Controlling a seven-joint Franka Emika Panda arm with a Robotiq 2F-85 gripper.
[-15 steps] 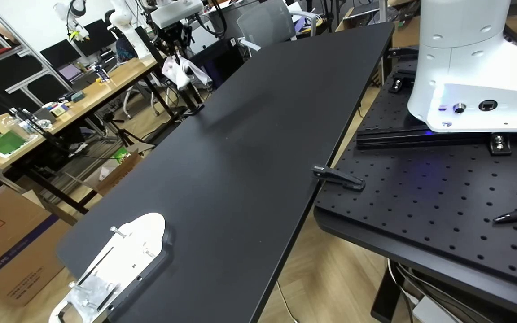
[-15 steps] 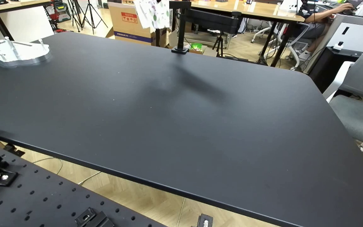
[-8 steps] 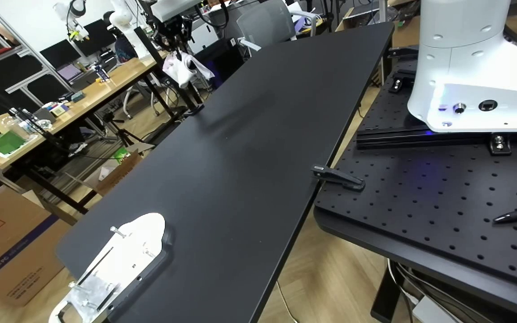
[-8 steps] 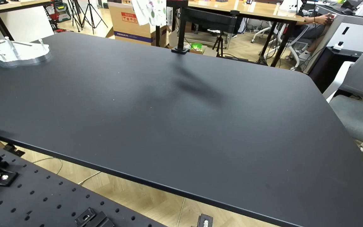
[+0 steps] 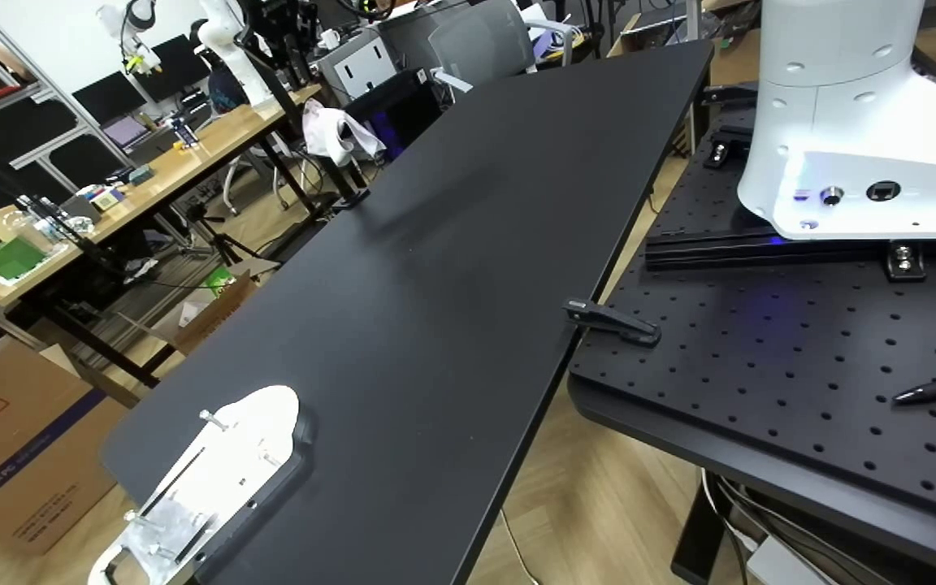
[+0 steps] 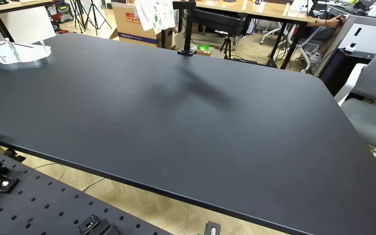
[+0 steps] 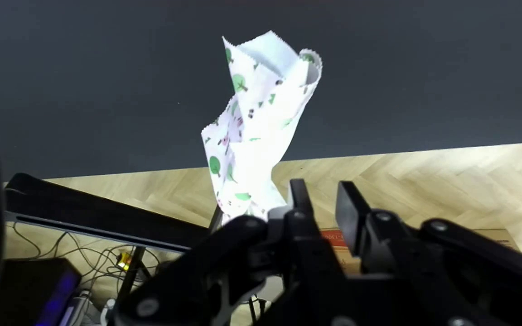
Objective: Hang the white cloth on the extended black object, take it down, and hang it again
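Observation:
The white cloth [image 6: 157, 14] with a green and pink print hangs at the left end of the black stand's short arm [image 6: 184, 5], above the table's far edge. It shows in both exterior views, folded and drooping at the stand [image 5: 338, 134]. In the wrist view the cloth [image 7: 261, 122] lies left of my fingers; its end is hidden behind the left finger. A black bar [image 7: 107, 213] of the stand runs to the cloth's left. My gripper [image 7: 322, 188] is open, with nothing between its fingers. In an exterior view my gripper [image 5: 299, 73] is above and beside the cloth, apart from it.
The black table [image 6: 175, 130] carries a white board with pegs [image 5: 224, 463] at one end. A second black arm [image 6: 217, 21] reaches from the stand's post. A cardboard box [image 6: 135, 26] and a grey chair [image 5: 480, 41] stand beyond the table.
My gripper has drawn away from the cloth, up and to the left in an exterior view. The cloth stays at the stand and has swung slightly.

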